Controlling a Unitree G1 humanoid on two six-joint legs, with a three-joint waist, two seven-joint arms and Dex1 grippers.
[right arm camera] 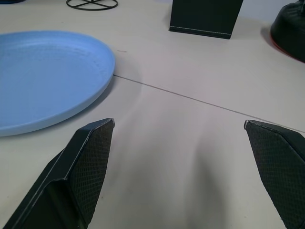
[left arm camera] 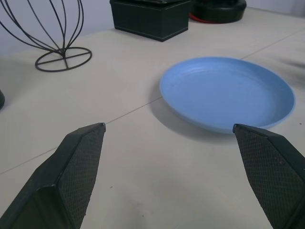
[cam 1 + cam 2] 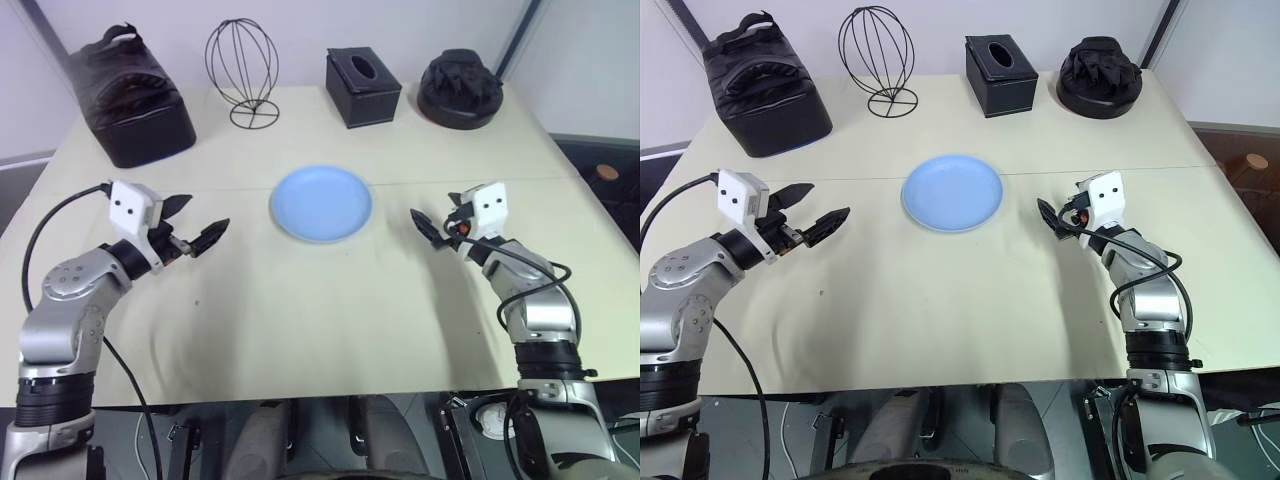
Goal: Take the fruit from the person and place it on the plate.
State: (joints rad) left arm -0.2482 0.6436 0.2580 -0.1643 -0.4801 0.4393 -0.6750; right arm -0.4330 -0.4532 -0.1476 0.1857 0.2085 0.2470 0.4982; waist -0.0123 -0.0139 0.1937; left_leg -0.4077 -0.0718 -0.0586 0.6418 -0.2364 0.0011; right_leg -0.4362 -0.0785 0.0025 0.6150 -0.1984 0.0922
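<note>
The light blue plate (image 3: 322, 203) lies empty in the middle of the cream table, and also appears in the wrist views (image 2: 228, 90) (image 1: 43, 71). My left gripper (image 3: 200, 220) hovers to the left of the plate, pointing toward it. It is open, with nothing between its black fingers (image 2: 81, 162). On the plate's right, my right gripper (image 3: 437, 215) is also open and empty, its fingers (image 1: 86, 167) spread wide above the tabletop. Both grippers are clear of the plate. The fruit and the person are out of view.
Along the table's far edge stand a black bag (image 3: 130, 95), a wire frame on a ring base (image 3: 242, 70), a black tissue box (image 3: 362, 87) and a black cap (image 3: 460, 88). A seam (image 1: 190, 98) crosses the table under the plate.
</note>
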